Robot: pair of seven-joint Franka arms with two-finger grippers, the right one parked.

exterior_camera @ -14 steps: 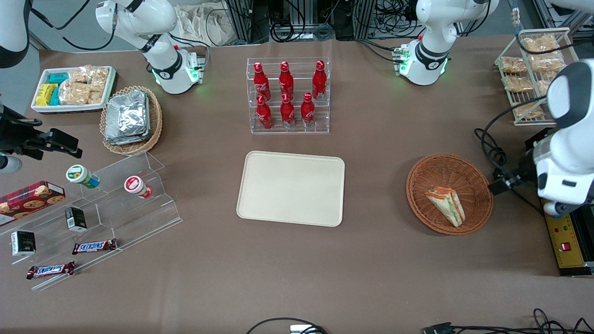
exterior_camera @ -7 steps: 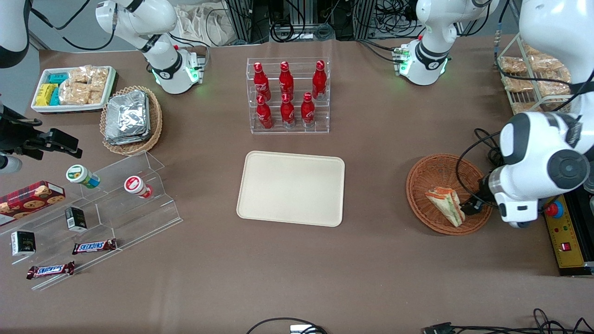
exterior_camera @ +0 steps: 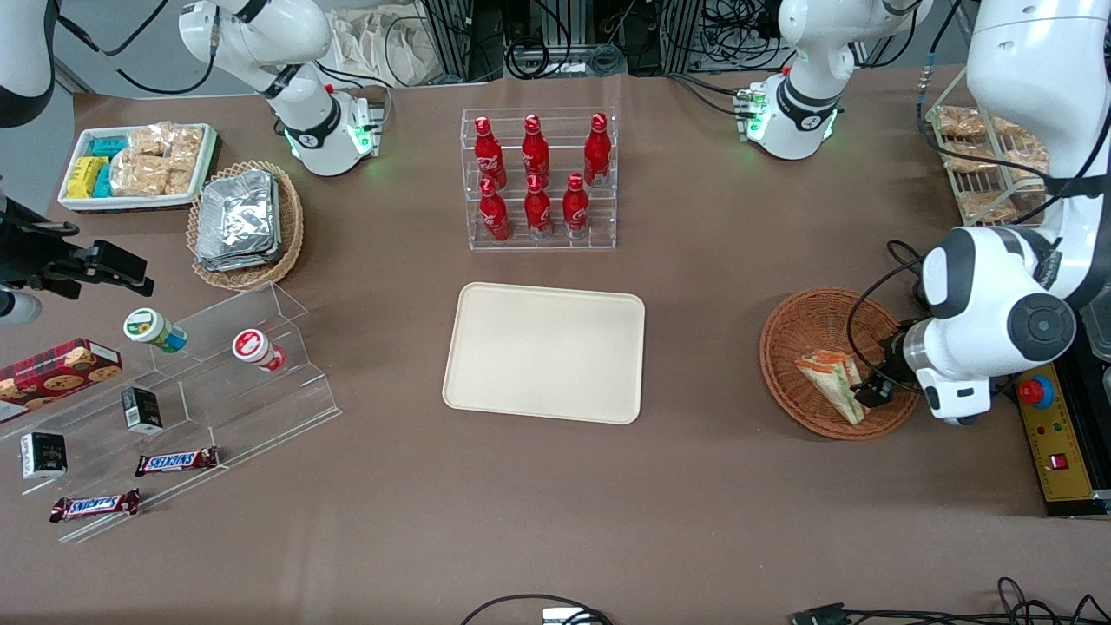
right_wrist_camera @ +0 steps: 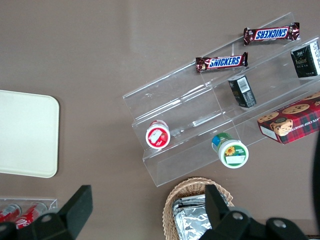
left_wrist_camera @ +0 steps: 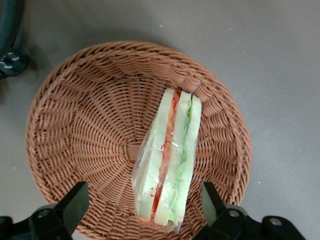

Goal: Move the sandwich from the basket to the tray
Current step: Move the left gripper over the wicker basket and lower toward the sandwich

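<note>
Sandwich (left_wrist_camera: 170, 160) lies in basket (left_wrist_camera: 75, 125); gripper (left_wrist_camera: 142, 207) hovers above, fingers spread either side. Likely light, soft, slippery in its wrap: grip gently across the bread faces, mid-wedge

Surface (exterior_camera: 712, 521): matt brown covering, uniform in colour, evenly lit from above, soft shadows only. Along the top edge of the frame stand aluminium frame rails (exterior_camera: 451, 39) with bundled black cables (exterior_camera: 599, 52). Grey floor (exterior_camera: 108, 30) shows in the upper corner toward the parked arm's end. Loose cables (exterior_camera: 521, 597) cross the bottom edge.
</note>
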